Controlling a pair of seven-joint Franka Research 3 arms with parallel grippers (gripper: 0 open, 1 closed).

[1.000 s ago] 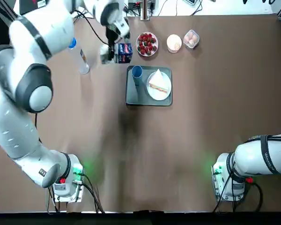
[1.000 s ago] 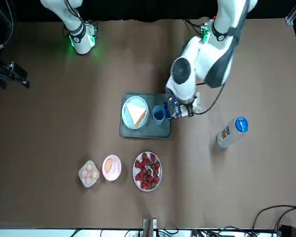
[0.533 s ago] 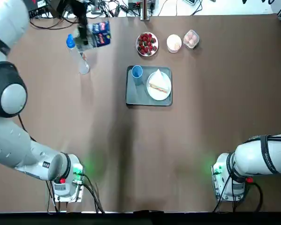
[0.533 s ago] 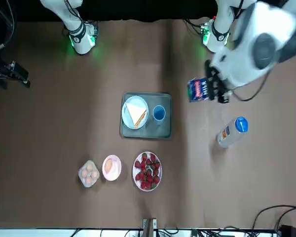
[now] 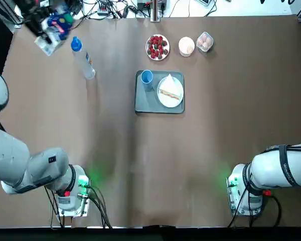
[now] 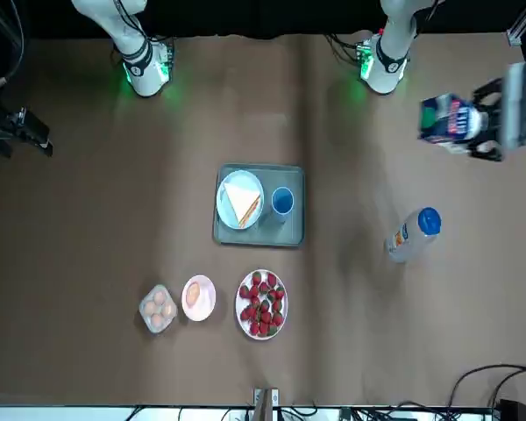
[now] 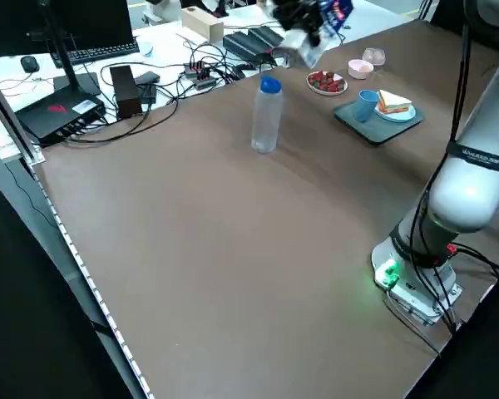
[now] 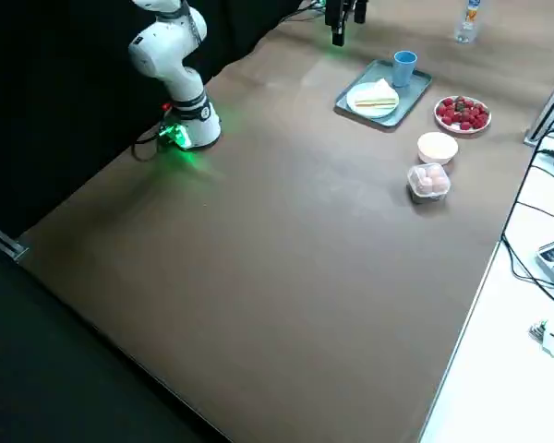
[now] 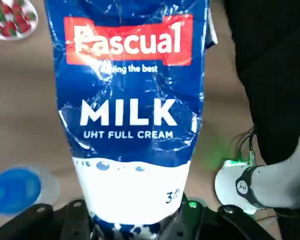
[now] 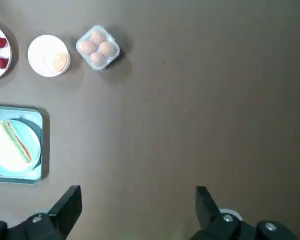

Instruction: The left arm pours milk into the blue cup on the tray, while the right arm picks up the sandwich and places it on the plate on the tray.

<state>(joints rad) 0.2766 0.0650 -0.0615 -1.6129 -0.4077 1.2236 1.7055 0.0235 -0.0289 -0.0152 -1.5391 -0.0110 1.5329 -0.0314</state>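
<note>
One full-cream milk carton [image 9: 135,120], probably heavy if full and slippery, is gripped low by the left gripper [image 5: 49,32] above the table's far left, where its stiff sides should be held without squeezing.

L arm swung out toward the far L corner of the table, well apart from its base. L gripper [image 6: 489,118] up above the table, fingers closed in from both sides on its load (a firm-looking grip). R arm idle, off at the R side; R gripper [image 6: 22,132] hangs there, fingers [image 10: 67,210] spread wide apart.
</note>
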